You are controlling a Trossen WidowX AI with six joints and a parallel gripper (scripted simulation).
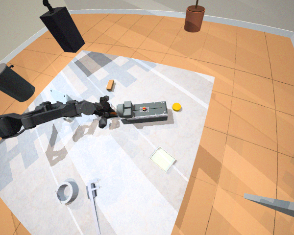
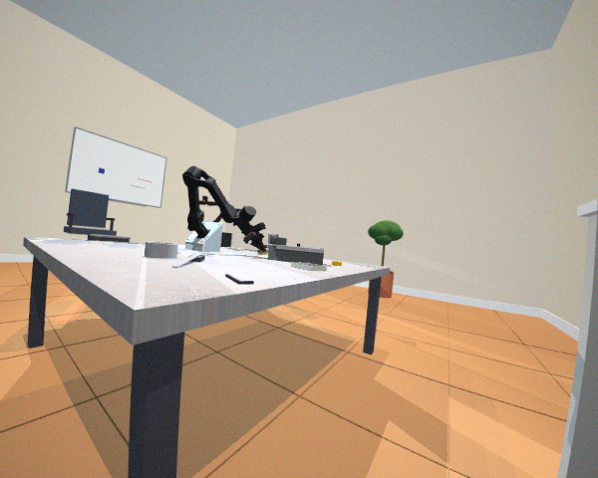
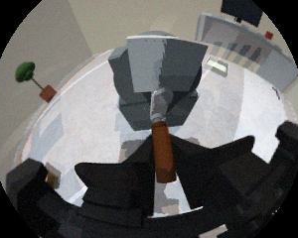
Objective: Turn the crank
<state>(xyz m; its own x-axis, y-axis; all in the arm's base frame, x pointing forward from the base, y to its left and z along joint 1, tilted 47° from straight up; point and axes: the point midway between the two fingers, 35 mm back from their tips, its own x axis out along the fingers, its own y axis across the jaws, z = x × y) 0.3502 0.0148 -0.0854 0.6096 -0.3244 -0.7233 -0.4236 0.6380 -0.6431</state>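
Note:
The grey machine (image 1: 152, 109) (image 2: 295, 254) lies on the table with a slot along its top. Its red pointer (image 1: 143, 108) stands on the slide within a small pale frame, near the slot's middle, a little towards the crank side; whether it is level with the brass marks is too small to tell. The crank's orange-brown handle (image 3: 164, 154) (image 1: 113, 113) sticks out from the grey crank arm (image 3: 146, 64) towards the wrist camera. My gripper (image 3: 159, 137) (image 1: 114, 114) (image 2: 263, 248) is shut on the handle, with one dark finger on each side of it.
A yellow disc (image 1: 176, 106) (image 2: 336, 263) lies beyond the machine's far end. An orange block (image 1: 110, 85) lies near the arm. A shallow pale tray (image 1: 162, 158), a grey ring (image 1: 59, 193) and a caliper (image 1: 92, 197) lie on the table's other side.

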